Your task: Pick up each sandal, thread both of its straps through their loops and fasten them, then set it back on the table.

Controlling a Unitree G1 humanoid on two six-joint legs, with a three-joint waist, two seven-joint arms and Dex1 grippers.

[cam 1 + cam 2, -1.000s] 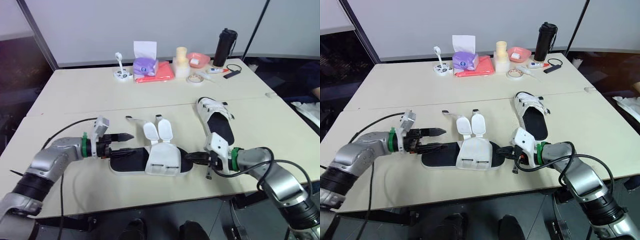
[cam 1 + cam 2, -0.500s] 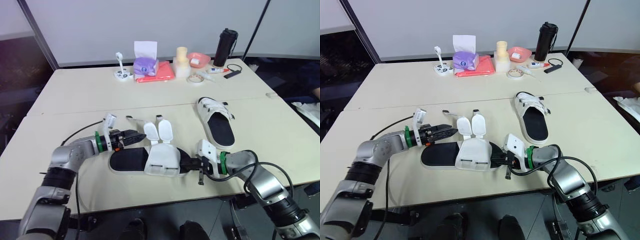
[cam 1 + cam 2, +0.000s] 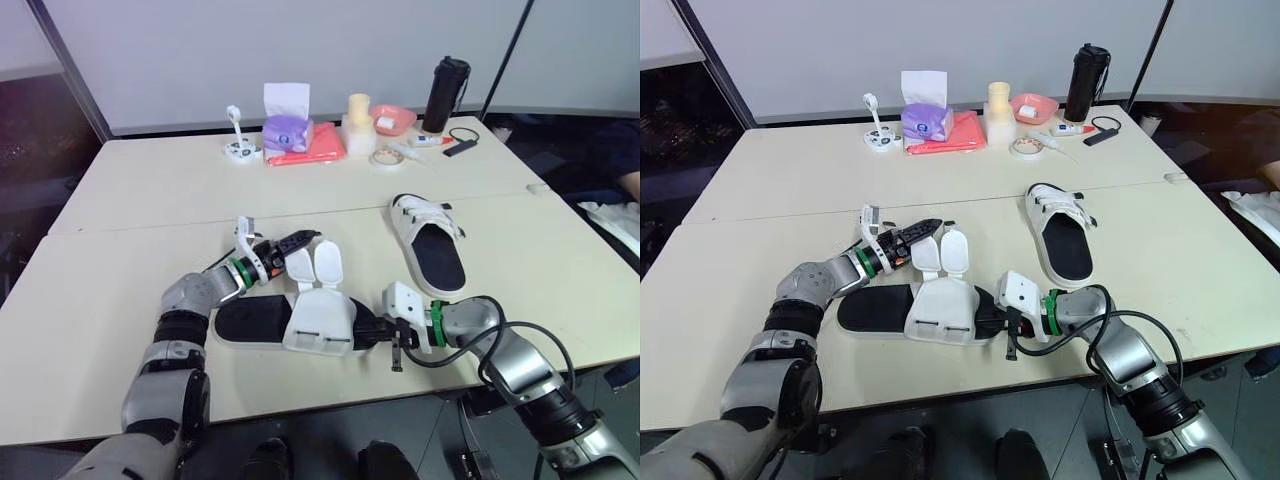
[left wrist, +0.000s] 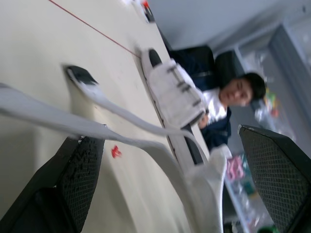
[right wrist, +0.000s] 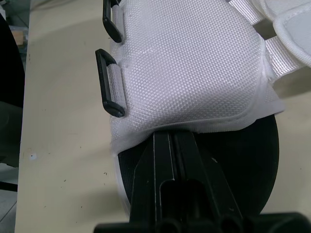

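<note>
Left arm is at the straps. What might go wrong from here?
1. The open left gripper has one strap between its fingers and the other close by, so closing may catch two instead of one.
2. The right gripper is shut, its tips only resting on the near sandal at its sole; pulling a strap might drag the sandal.

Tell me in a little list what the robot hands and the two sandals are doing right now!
Near sandal: flat on table, both straps undone
Far sandal: on table, looks fastened
Left gripper: open, one of those straps between its fingers
Right gripper: shut, tips on the near sandal's sole, at the white upper's edge
Back of table: tissue box, black bottle
</note>
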